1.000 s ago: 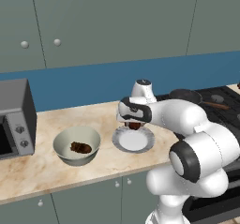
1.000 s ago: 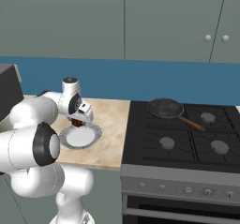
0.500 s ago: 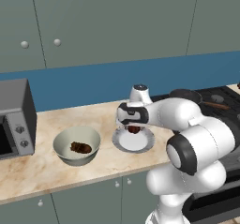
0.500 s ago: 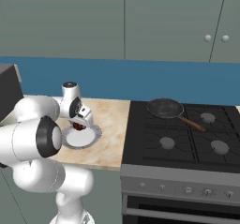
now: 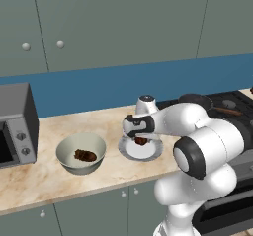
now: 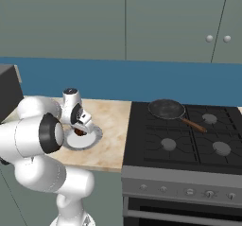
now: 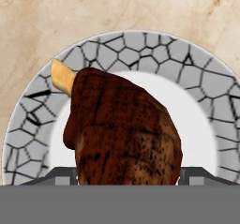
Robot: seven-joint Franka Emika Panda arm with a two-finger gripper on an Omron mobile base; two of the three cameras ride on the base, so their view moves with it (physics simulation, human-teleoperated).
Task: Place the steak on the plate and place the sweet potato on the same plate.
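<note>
End effector [image 5: 141,139] down over the plate [image 5: 153,152], clamped on the steak [image 7: 123,129], jaws spread wide around the chunk. Seen along the hand, steak directly over the plate's white centre, yellow-orange bit toward the speckled rim; cannot tell whether touching the plate or just above it. From the right side, end effector [image 6: 80,130] low on the steak [image 6: 79,132] at the plate [image 6: 96,136].

Left of the plate on the tabletop [image 5: 108,123]: bowl [image 5: 81,153], sweet potato [image 5: 85,155] lying inside. Further left of the plate, microwave [image 5: 17,126]. Right of the plate, stove [image 6: 188,140] with pan [image 6: 166,109].

Judged progress: first half nearly done, steak at the plate but not yet let go. Left: release, lift clear, reach left of the plate into the bowl, take the sweet potato, set beside the steak on the same plate.
</note>
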